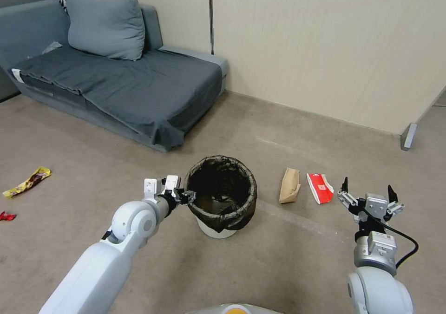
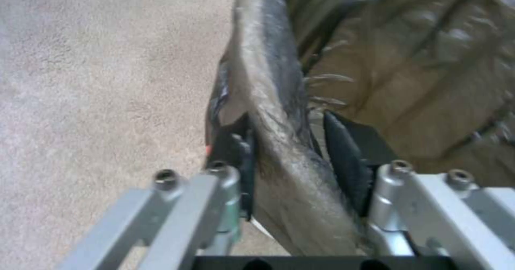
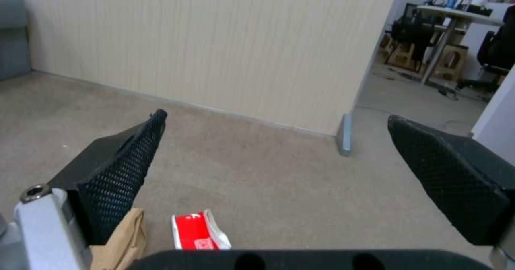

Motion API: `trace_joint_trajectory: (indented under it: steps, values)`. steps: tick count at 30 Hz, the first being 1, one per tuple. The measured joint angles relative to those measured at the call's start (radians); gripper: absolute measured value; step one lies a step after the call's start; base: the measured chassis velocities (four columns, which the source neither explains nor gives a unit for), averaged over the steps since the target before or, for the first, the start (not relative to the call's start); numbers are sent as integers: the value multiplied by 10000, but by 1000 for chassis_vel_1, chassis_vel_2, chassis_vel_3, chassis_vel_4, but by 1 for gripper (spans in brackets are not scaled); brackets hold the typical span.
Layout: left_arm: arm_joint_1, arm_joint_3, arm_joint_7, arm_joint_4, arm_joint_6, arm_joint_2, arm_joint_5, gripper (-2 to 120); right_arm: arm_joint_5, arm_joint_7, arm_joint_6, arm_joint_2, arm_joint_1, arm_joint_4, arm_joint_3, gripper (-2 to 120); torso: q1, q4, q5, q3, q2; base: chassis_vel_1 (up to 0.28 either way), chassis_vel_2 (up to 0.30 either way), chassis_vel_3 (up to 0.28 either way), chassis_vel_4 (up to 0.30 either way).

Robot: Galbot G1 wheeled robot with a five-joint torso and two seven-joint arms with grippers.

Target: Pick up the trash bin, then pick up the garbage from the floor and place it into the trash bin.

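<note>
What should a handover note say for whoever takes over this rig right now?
Left gripper: closing on the trash bin, one finger outside the bag-lined rim and one inside; the bin is upright, and whether it is off the floor is unclear.
Right gripper: open, empty, above the floor just right of the litter.
Garbage: tan paper bag and red-and-white packet lie side by side right of the bin; a yellow wrapper and a red scrap lie far left.
Done: nothing yet.
Left: all litter is on the floor; none visible in the bin.
</note>
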Motion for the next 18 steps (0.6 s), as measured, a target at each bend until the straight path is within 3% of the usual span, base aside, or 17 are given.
trace_joint_trajectory:
  steps: [7,18]
  values:
    - [-63,30,-104,14,1,10,-45,7,3,30,1,41,2,-3,-6,100,0,-3,-2,0,1,0,0,0,0]
    - [27,-93,-154,18,-1,21,-4,7,-13,32,6,36,10,-50,-27,100,0,-1,0,0,0,0,0,0,0]
